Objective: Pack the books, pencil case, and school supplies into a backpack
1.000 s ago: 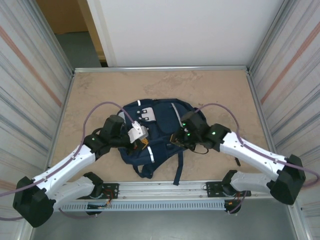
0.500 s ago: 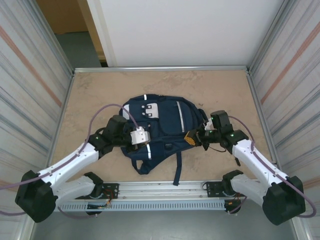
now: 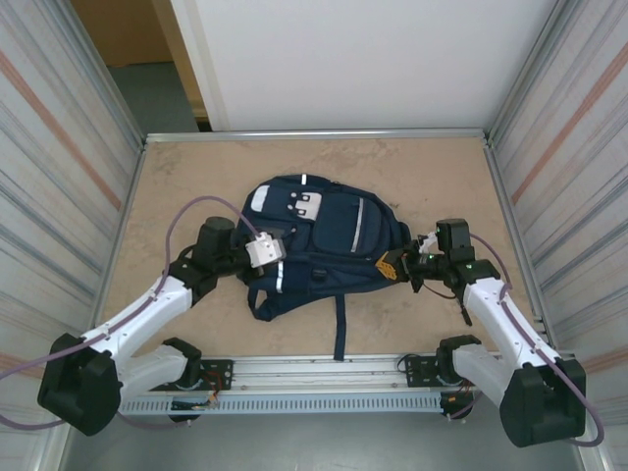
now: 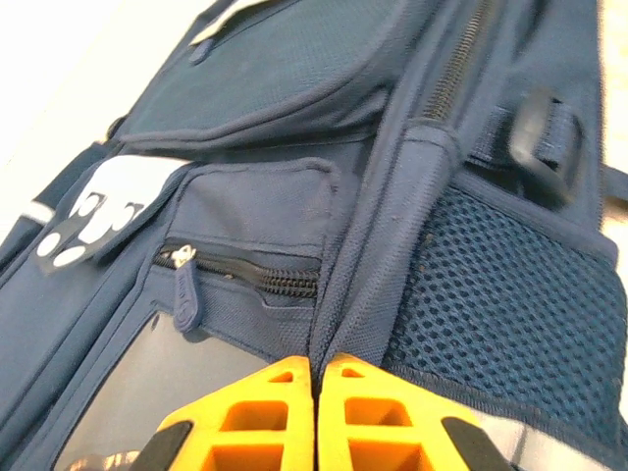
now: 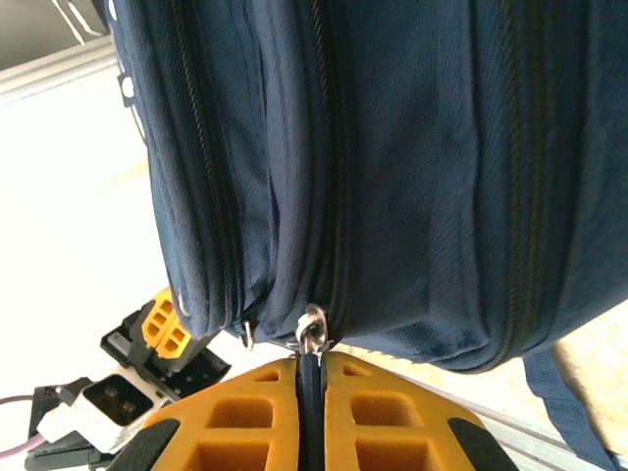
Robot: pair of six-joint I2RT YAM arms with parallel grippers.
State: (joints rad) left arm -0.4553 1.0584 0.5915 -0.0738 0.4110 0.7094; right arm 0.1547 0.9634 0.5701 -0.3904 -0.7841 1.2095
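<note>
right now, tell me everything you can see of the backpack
Navy fabric backpack lying front-up on the tan table, white stripes and buckle patches, mesh side pocket, dark straps trailing toward the arms. The left claw pinches a seam beside the mesh; the right claw pinches a zip pull.

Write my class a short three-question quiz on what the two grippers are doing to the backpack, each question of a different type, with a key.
1. True or false: the left gripper has its jaws wide open.
2. Multiple choice: the right gripper is shut on A) a strap buckle, B) a zipper pull, C) a pen.
3. Short answer: which arm's gripper pinches the backpack beside its mesh pocket?
Key: 1 false, it is shut on the backpack; 2 B; 3 the left.
</note>
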